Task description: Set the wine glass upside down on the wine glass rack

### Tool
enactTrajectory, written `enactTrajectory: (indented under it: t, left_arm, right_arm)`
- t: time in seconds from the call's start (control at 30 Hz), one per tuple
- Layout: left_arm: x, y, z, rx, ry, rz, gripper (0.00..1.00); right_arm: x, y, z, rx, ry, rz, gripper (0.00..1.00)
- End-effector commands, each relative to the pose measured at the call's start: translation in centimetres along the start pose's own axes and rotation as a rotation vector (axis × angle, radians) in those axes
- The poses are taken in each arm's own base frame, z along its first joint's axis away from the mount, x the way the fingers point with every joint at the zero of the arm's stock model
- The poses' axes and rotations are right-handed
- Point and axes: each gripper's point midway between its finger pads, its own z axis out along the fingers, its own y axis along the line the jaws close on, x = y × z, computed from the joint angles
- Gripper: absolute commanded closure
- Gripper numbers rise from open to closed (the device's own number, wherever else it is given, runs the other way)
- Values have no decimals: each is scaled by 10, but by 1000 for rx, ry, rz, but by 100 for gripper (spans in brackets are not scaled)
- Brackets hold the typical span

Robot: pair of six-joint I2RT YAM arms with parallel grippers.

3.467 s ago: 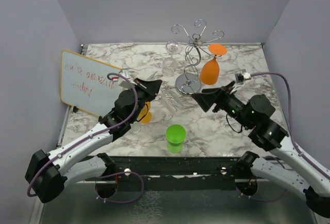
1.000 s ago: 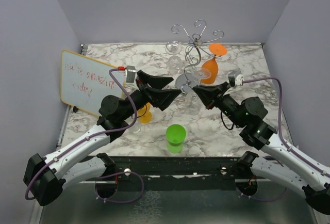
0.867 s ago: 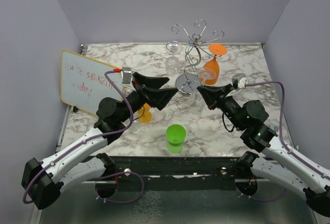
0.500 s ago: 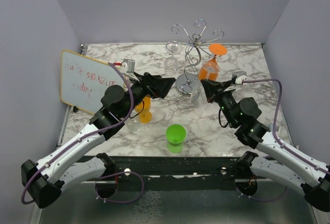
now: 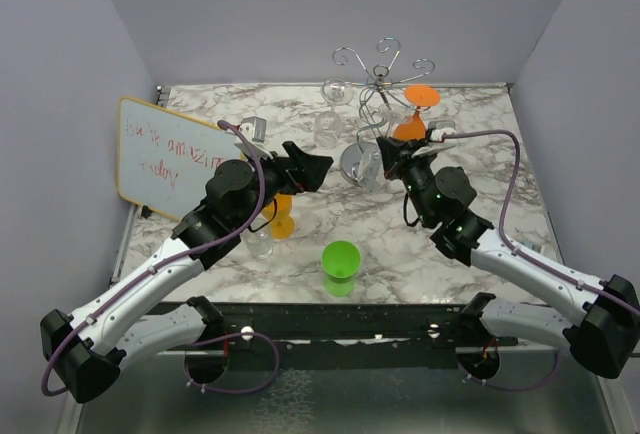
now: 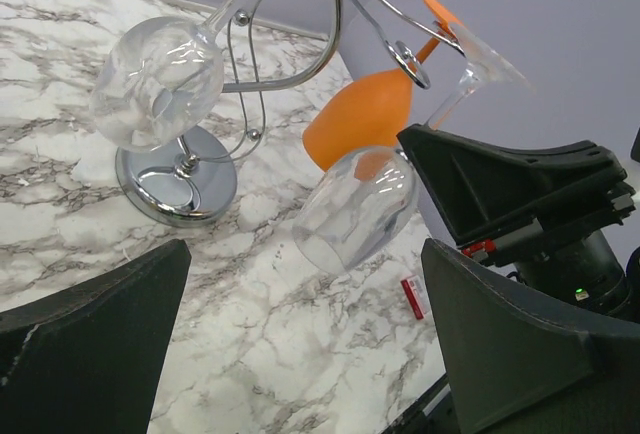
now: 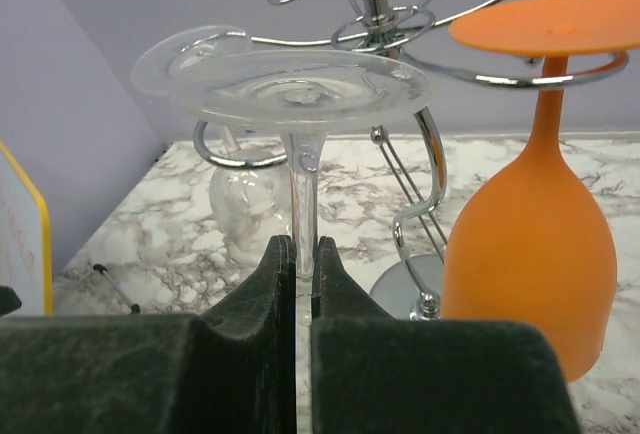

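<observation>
The wine glass rack [image 5: 372,104] stands just beyond the right gripper [image 7: 298,254], whose jaws pinch the stem of the clear wine glass [image 7: 290,79]. The foot sits just above the fingertips and the bowl below them: inverted, stem near upright, leaning slightly. The left gripper [image 6: 305,254] is spread wide, holding nothing, with the glass ahead of its gap. Since half a second ago the right arm has carried the glass in to the rack's curled arms.

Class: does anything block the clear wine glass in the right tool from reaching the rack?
Nothing visible blocks it. The right tool grips the clear wine glass by its stem, upside down, right at the wine glass rack. An orange glass hangs close beside it.
</observation>
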Motion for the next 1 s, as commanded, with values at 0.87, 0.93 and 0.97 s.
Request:
enactTrajectory:
  t: [0.87, 0.93, 0.97]
  left_arm:
    - [-13, 2, -4, -35, -15, 9, 1]
    - [-14, 2, -4, -34, -17, 9, 1]
    - [-14, 1, -4, -33, -16, 9, 1]
  right_arm:
    - [-13, 30, 58, -176, 6, 108, 99]
    - [-10, 30, 60, -178, 19, 113, 99]
    - [-9, 31, 61, -183, 22, 113, 99]
